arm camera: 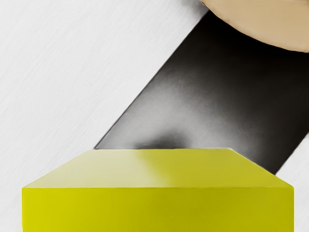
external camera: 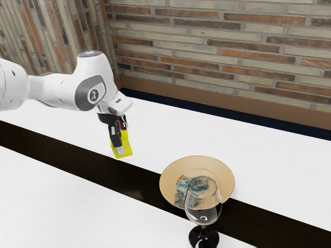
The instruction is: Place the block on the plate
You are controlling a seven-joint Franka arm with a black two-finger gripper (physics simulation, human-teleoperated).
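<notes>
The black two-finger gripper (external camera: 122, 149) squeezes a yellow, box-shaped block (external camera: 127, 146), and below it, off to one side, sits a round tan plate (external camera: 223, 178).

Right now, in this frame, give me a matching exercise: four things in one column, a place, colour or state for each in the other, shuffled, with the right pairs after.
Things
1. yellow block
2. plate
3. wine glass
4. brick wall

Places, colours, states
A. clear, with a black foot
B. tan and round
C. mixed orange, brown and grey, beyond the table
D. held in the gripper

Right pairs: 1-D, 2-B, 3-A, 4-C
</notes>
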